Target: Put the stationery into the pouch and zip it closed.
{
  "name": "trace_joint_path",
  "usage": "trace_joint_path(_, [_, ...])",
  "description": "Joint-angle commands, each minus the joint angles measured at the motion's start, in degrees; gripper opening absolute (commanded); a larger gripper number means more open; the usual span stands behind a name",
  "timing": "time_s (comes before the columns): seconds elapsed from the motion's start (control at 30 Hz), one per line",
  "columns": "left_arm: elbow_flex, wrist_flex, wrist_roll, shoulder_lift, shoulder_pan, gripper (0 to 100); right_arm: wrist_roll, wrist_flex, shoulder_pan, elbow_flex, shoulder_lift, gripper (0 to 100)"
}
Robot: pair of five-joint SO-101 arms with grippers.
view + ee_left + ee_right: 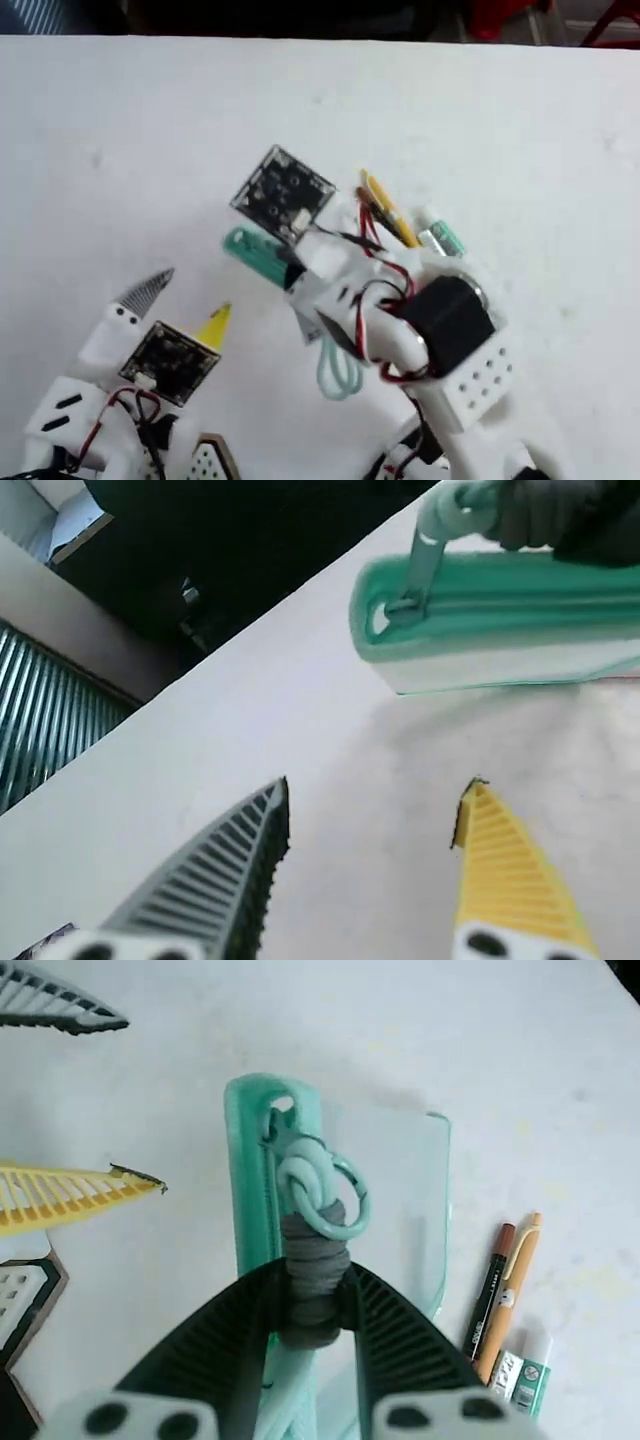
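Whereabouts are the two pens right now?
In the high view the two pens lie on the table just right of centre, outside the pouch, beside a small green-and-white item. The right end effector grips that pouch's zip pull.

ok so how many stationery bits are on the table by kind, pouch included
pouch: 1
pens: 2, a brown pen and an orange pen
small green and white item: 1
small white item: 1
total: 5

No text, number or sign can be read. The brown pen [488,1298] carries small print along its barrel, too fine to make out. The green-and-white tube [527,1371] just beside it bears a label, likewise illegible.
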Motion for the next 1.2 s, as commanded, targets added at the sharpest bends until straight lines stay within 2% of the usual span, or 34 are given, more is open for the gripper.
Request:
trace_joint_path(0.0, [-2.29, -0.53, 0.35, 0.84, 3.65, 28, 0.7, -1.27, 0.13, 0.26, -4.18, 1.7])
trace_joint_path(0.13, [-2.29, -2.81, 0.7, 0.75, 3.38, 28, 4.4, -1.36, -0.04, -4.48, -6.64, 1.7])
trace_joint_path(0.3, [-2.2, -2.99, 0.7, 0.75, 3.38, 28, 4.84, -0.84, -0.22, -9.05, -6.55, 1.6])
trace_joint_path(0.47, [-2.29, -3.08, 0.7, 0.66, 4.0, 28, 5.01, 4.0, -7.34, -9.32, -7.08, 1.6])
trace_joint_path(0.53, [-2.29, -3.08, 0.53, 0.66, 5.58, 28, 4.92, 4.88, -9.89, -8.88, -7.6, 1.6])
trace_joint_path(0.73, [-4.66, -2.29, 0.7, 0.66, 13.41, 28, 5.01, 4.97, -9.8, -7.65, -11.91, 1.6])
trace_joint_path(0.93, [-5.19, -5.01, 0.7, 0.84, 15.78, 28, 5.1, 4.97, -9.8, -4.75, -15.87, 1.6])
trace_joint_path(1.17, [-3.87, -5.19, 2.29, 0.84, 22.99, 28, 6.24, 4.88, -10.15, -0.09, -17.45, 1.6])
